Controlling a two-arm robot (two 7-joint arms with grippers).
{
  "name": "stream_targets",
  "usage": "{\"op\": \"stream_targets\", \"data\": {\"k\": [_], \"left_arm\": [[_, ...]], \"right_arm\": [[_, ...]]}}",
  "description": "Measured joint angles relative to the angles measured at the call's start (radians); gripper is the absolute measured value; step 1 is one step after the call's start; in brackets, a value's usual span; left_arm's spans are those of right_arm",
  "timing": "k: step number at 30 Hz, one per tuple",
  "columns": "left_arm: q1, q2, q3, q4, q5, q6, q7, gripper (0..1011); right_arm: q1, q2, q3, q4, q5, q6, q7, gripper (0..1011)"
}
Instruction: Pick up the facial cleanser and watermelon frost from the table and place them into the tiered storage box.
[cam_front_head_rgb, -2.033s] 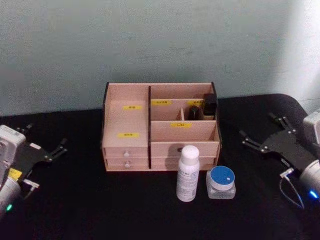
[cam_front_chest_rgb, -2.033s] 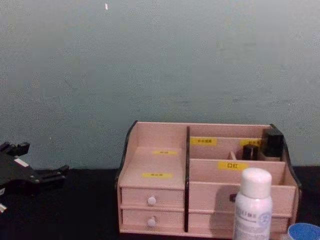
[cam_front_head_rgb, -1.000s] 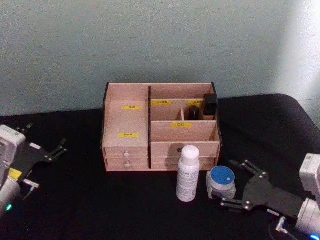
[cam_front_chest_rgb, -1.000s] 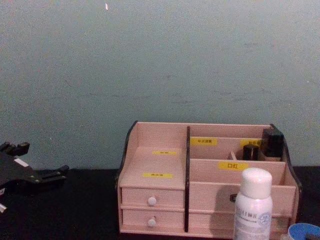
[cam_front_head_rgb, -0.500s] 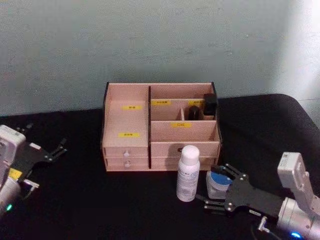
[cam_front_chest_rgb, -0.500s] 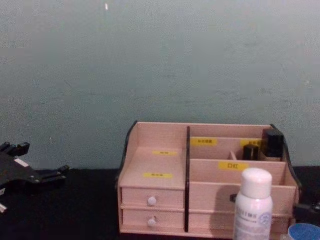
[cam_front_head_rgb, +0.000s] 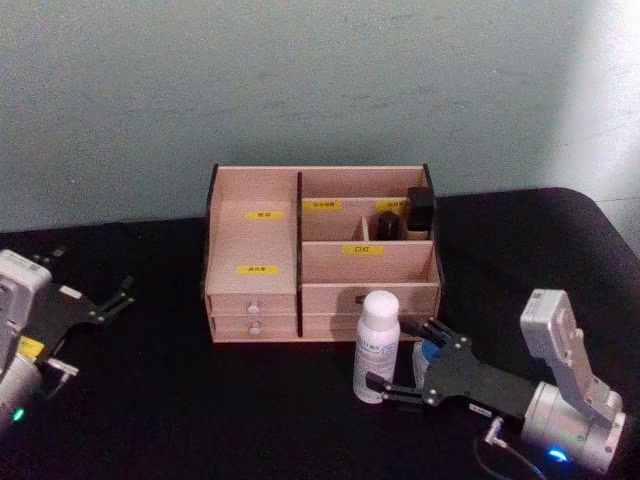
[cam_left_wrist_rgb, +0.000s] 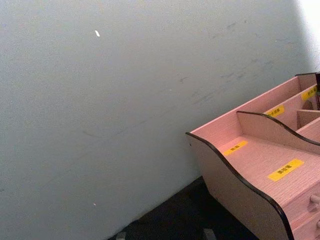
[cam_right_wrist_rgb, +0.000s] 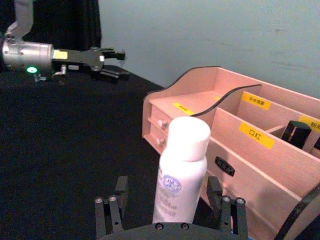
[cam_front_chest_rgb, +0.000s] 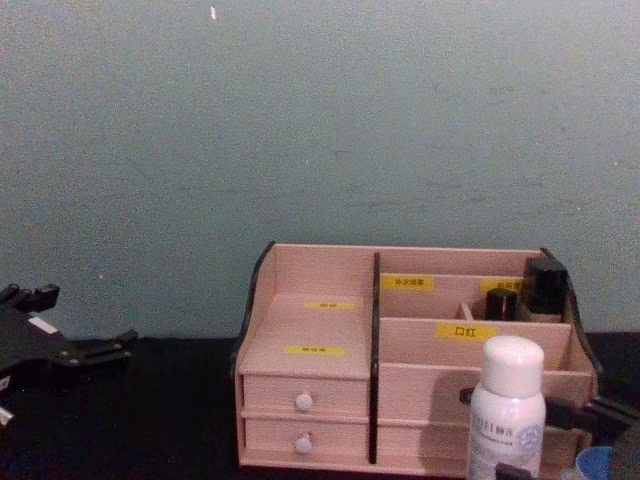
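Bottle time. The white bottle (cam_front_head_rgb: 377, 345) stands upright on the black table (cam_front_head_rgb: 250, 400), right in front of the storage box (cam_front_head_rgb: 370, 268), close to its drawer fronts. The right gripper (cam_right_wrist_rgb: 168, 194) sits low in front of the box with its fingers spread, one on each side of the bottle and neither touching it, so nothing's grabbed yet. The blue-lidded jar (cam_front_chest_rgb: 596, 465) sits just beside the bottle, also in front of the box, half hidden behind that gripper. I can't tell which of the two is the cleanser. The left gripper (cam_right_wrist_rgb: 117, 64) is parked well off to the box's left, fingers apart, holding nothing.

What I'd worry about: the bottle is tall and skinny, so if one finger lands first it'll probably rock or topple toward the box. The finger on the jar's side has little room — it could shove the jar or catch its lid. And a grip too low on the bottle might let it swing and clip the front wall of the box on the way in.
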Motion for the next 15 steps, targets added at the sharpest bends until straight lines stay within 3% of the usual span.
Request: {"op": "stream_targets", "data": {"k": [15], "left_arm": [[0.0,0.0,0.0,0.0,0.0,0.0,0.0,1001]], "right_arm": [[0.06,-0.06,-0.01,0.067,-0.017,0.025,-0.022,1004]]}}
